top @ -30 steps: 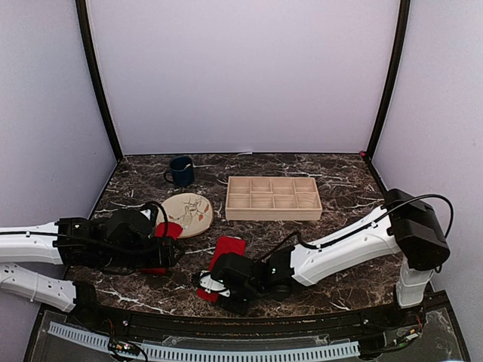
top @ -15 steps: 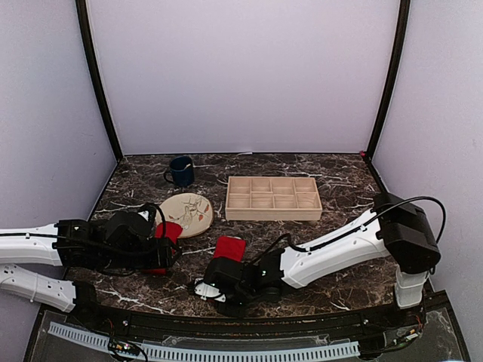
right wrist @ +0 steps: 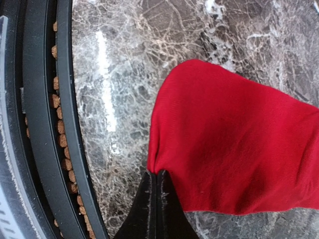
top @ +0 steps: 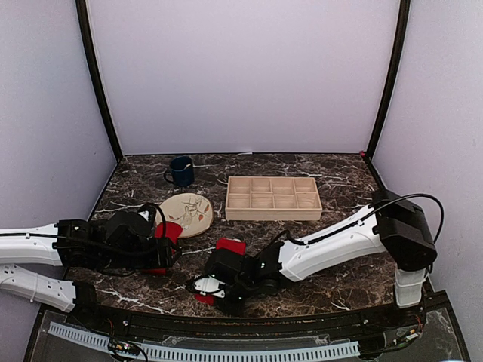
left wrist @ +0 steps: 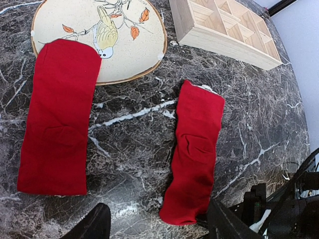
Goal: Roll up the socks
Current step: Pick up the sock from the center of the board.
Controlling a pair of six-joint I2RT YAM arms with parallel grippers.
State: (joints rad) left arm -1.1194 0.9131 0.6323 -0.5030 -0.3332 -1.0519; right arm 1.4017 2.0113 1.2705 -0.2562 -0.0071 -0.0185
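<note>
The end of a sock (right wrist: 234, 144) has just been pinched by the right gripper (right wrist: 157, 174) for rolling; the left gripper (left wrist: 157, 214) is spread wide.

You have a dark marbled counter (top: 343, 192) with a navy mug (top: 181, 171) standing at its far left. Nearer you lies a beige bird-patterned plate (top: 195, 205), and a wooden compartment tray (top: 272, 214) sits just to its right, apart from it.

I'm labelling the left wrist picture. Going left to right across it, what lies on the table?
First sock, second sock, wooden tray. The plate is left out: the first sock lies over its edge.
</note>
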